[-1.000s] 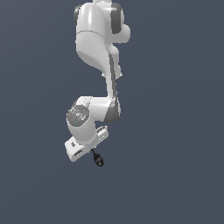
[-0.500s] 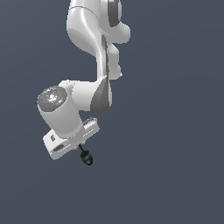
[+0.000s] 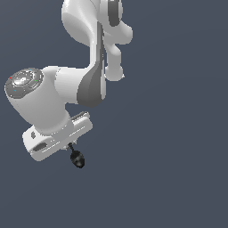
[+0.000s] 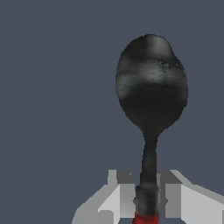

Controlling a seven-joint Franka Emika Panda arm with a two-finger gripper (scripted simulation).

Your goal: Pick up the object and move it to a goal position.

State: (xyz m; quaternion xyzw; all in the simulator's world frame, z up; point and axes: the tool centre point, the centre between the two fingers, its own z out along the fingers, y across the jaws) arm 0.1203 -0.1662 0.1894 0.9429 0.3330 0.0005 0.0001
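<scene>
The object is a tiny spoon (image 3: pixel 77 158) with a dark glossy bowl, sticking out below the white hand in the exterior view. My gripper (image 3: pixel 67 144) is shut on its handle, so only the bowl and a short neck show there. In the wrist view the spoon (image 4: pixel 151 96) points away from the camera, bowl outward. Its dark neck runs down between my two grey fingers (image 4: pixel 120 197), and a bit of red handle shows at their base. My gripper (image 4: pixel 148 197) holds it tight on both sides.
A plain dark grey-blue background fills both views. The white arm (image 3: pixel 93 53) rises from the hand toward the top of the exterior view. No goal marker or other object shows.
The hand with the spoon has swung toward the exterior view's left and closer to the camera, looking larger. The spoon stays clamped in the fingers.
</scene>
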